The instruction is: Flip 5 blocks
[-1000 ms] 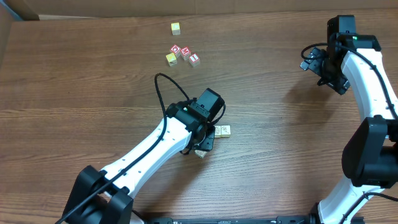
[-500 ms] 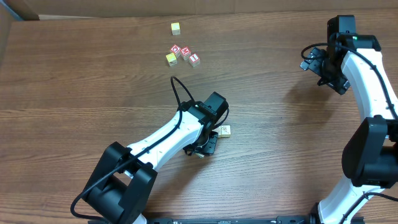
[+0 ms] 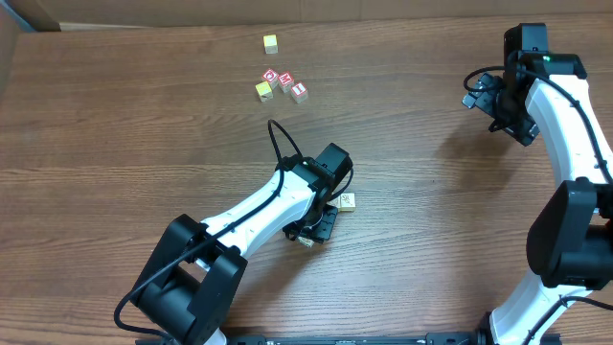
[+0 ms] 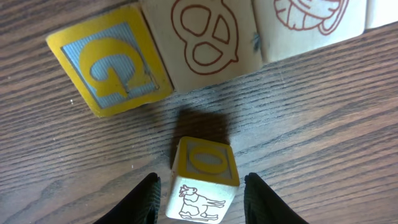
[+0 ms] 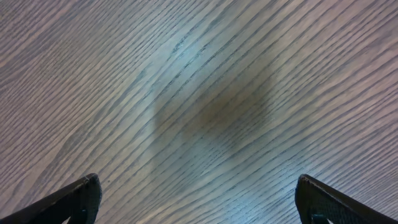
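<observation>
In the left wrist view a block (image 4: 202, 183) with a yellow "O" side and a pale cow face stands on the wood between my left gripper (image 4: 202, 177) fingers. A thin strip of table shows on each side of it, so the jaws are open close around it. Beyond lie a yellow "G" block (image 4: 109, 62), a cream pretzel block (image 4: 208, 40) and another cream block (image 4: 311, 18). Overhead, the left gripper (image 3: 322, 222) hides most of this group; one cream block (image 3: 347, 201) and the flanked block (image 3: 306, 241) show. My right gripper (image 5: 199, 186) is wide open over bare wood.
Far from the arms, a cluster of red-faced cubes and a yellow cube (image 3: 281, 84) sits near the table's back, with a single yellow cube (image 3: 271, 43) behind it. The right arm (image 3: 536, 86) hangs at the back right.
The left arm has shifted down over the group, and its jaws have narrowed around the "O" block. The right arm has not moved.
</observation>
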You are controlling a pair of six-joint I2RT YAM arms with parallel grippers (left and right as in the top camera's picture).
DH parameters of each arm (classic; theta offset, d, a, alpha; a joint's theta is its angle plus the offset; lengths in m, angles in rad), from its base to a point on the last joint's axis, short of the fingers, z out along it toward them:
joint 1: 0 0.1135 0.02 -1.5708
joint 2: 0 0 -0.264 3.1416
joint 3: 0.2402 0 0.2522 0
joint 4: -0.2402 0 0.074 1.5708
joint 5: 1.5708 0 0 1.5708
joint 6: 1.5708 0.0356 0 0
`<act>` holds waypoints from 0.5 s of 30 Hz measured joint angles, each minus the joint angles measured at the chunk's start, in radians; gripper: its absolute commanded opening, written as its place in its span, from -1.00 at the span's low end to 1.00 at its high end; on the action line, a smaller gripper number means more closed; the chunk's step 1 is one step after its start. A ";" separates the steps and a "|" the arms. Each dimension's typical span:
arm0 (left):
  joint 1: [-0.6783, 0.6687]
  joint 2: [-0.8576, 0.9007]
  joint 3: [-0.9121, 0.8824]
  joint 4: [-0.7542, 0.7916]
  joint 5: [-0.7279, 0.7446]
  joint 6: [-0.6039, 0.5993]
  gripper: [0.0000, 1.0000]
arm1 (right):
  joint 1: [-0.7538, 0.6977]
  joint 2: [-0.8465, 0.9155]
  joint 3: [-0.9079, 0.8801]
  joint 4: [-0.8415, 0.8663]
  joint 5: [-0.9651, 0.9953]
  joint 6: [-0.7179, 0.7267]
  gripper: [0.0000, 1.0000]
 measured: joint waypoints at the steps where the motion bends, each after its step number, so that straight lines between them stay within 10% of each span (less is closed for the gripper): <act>1: 0.000 0.000 0.000 -0.003 0.000 0.000 -0.25 | 0.000 0.000 0.000 0.001 0.000 0.000 1.00; 15: 0.000 0.000 -0.002 -0.013 0.000 0.003 -0.30 | 0.000 0.000 0.000 0.000 0.000 0.000 1.00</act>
